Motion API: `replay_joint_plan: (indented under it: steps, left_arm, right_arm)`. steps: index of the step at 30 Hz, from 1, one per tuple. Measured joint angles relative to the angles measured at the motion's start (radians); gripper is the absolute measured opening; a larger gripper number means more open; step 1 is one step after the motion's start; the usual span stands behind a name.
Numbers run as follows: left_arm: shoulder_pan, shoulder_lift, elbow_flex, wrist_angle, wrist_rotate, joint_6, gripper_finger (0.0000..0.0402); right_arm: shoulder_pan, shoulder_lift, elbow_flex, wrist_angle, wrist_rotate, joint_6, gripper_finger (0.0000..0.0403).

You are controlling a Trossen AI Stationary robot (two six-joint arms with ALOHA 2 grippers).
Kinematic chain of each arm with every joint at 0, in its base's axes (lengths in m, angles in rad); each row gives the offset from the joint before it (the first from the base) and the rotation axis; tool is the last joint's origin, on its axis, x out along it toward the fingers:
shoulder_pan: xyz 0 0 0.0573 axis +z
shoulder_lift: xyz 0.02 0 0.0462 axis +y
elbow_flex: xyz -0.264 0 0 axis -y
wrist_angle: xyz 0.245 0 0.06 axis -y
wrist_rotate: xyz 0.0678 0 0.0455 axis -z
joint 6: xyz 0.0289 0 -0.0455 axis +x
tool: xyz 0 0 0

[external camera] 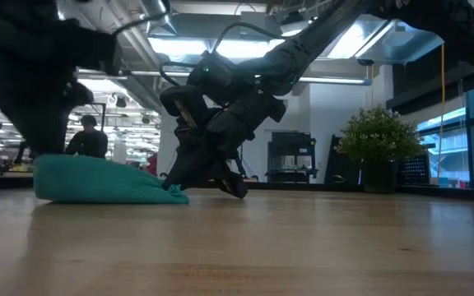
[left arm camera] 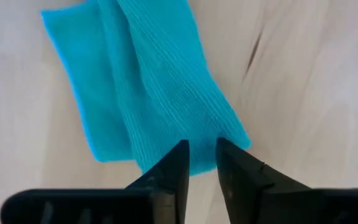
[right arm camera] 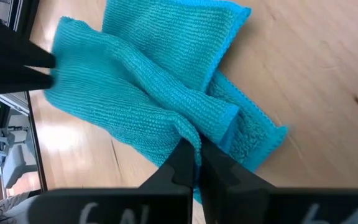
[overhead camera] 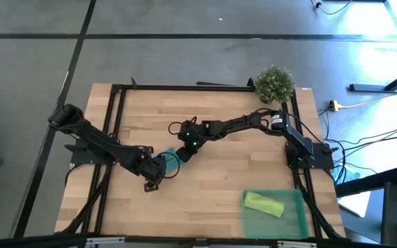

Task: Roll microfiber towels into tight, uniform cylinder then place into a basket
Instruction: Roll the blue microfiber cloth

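The right gripper (right arm camera: 196,163) has its two fingers pressed together on a raised fold of the teal towel (right arm camera: 148,93); in the right wrist view the cloth goes in between the tips, so it pinches the towel. The left gripper (left arm camera: 201,158) has its fingers nearly closed, with only a thin slit between them. Their tips hang above the near end of the same towel (left arm camera: 157,81) and hold no cloth.

From the right fingers the towel stretches away as a long, loosely folded band, not yet a tight cylinder. In the high view the two grippers meet near the middle of the table, the left gripper (overhead camera: 158,167) above one end of the band and the right gripper (overhead camera: 188,146) on the other, so the long axis runs about from one gripper to the other.

I judge that rolling must go along this axis, and the arms stand very close together, so they may hinder each other.

Around the towel the wooden table (overhead camera: 226,179) is bare. The basket (overhead camera: 296,219) sits at the near right corner, well apart, nearer to the right arm, with the lime green towel (overhead camera: 264,204) already rolled inside. The small plant (overhead camera: 274,83) is at the far right corner.
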Motion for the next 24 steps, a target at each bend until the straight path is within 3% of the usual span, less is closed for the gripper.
replay_joint_plan:
  steps: [8, 24]
  left_arm:
    - [-0.016, -0.082, 0.013, 0.034, -0.038, -0.004, 0.0074]
    - [-0.019, 0.080, 0.012, 0.032, -0.083, 0.060, 0.0074]
  right_arm:
    - [0.000, 0.000, 0.000, -0.001, -0.001, 0.000, 0.0009]
    - [0.001, 0.000, 0.000, 0.000, -0.005, 0.000, 0.0009]
